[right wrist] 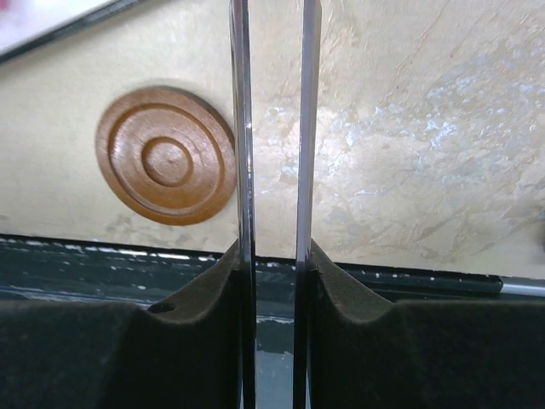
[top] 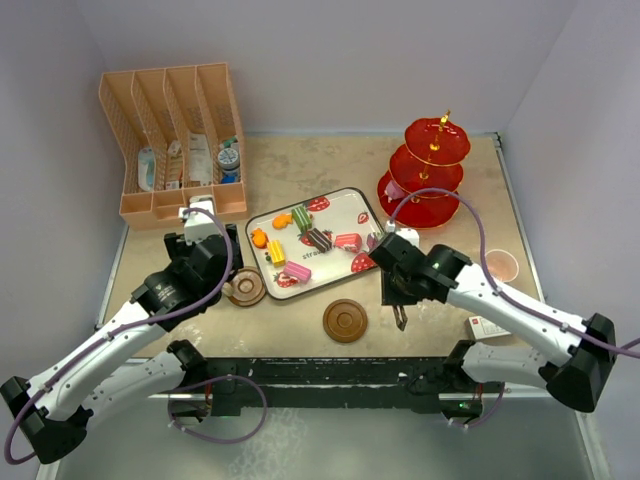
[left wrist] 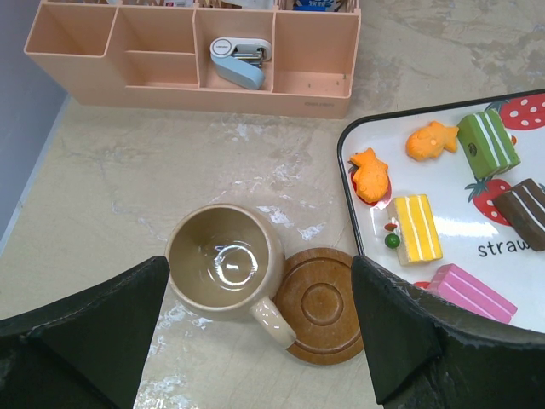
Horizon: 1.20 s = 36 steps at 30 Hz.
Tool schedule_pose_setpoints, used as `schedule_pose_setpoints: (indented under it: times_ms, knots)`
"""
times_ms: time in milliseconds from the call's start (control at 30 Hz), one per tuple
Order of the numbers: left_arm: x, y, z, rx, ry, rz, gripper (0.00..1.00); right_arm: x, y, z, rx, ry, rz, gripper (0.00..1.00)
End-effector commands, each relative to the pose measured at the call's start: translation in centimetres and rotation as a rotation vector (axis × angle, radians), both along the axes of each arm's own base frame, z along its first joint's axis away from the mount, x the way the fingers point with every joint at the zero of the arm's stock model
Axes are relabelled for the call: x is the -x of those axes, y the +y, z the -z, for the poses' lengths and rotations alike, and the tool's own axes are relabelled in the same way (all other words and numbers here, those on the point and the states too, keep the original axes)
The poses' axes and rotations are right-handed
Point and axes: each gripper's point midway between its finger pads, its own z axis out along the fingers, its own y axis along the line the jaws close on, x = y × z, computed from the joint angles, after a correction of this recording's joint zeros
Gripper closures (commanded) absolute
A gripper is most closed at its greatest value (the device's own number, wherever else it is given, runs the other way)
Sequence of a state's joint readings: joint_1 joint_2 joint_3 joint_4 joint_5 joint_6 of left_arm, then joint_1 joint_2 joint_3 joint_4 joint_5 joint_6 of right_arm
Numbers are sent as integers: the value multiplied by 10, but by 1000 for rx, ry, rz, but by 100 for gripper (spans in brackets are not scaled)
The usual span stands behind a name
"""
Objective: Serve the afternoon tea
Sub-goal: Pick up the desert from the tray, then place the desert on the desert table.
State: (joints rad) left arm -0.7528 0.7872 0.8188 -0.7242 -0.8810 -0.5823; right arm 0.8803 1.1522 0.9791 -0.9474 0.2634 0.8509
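- My right pincer (right wrist: 274,256) is clamped on the metal tongs (right wrist: 241,128), one pad on each blade. The blades are squeezed near-parallel with a gap left between them. Their tips run out of the wrist view, so I can't see them there.
- Key relation: the toy cakes (top: 318,238) sit on the tray (top: 340,213), which lies to my left of the right pincer and farther from the bases. In the top view the tray's right edge is just beside that wrist, so it looks a short reach.
- Under the tongs now is table (right wrist: 409,128), with the near saucer (right wrist: 166,153) just left of the left blade. I reckon that's not the target.
- The red stand (top: 430,170) is beyond the right pincer, far right. The right arm is the nearer one to both tray edge and stand, so moving cakes looks like its job.
- The cakes lie at mixed angles. My guess is the blade gap needs lining up across a piece's short side.
- My left pincer (left wrist: 260,264) hangs wide open over the tan mug (left wrist: 223,268), holding nothing. The mug stands on the table against the second saucer (left wrist: 322,302), handle overlapping its rim, not seated on it.
- The pink mug (top: 500,266) sits right of the right arm.
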Motion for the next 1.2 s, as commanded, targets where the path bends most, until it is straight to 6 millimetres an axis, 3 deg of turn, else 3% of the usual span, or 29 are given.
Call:
schedule_pose_setpoints:
  times_ms: [0, 233, 367, 667, 933, 1167]
  knots:
    - [-3, -1, -8, 15, -22, -3, 15, -19, -15, -25, -25, -114, 132, 80]
    - [-3, -2, -8, 15, -21, -3, 15, -53, -55, -39, -116, -205, 263, 80]
    - [-3, -1, -8, 17, -23, -3, 15, -68, -73, -36, -118, -235, 325, 80]
    - [-2, -1, -8, 19, -26, -5, 15, -105, -86, -37, -155, -274, 381, 80]
    - [-2, -1, -9, 18, -26, -4, 15, -138, -109, -18, -201, -259, 412, 81]
    - [-2, 0, -9, 16, -27, -9, 15, -154, -126, -14, -191, -282, 385, 81]
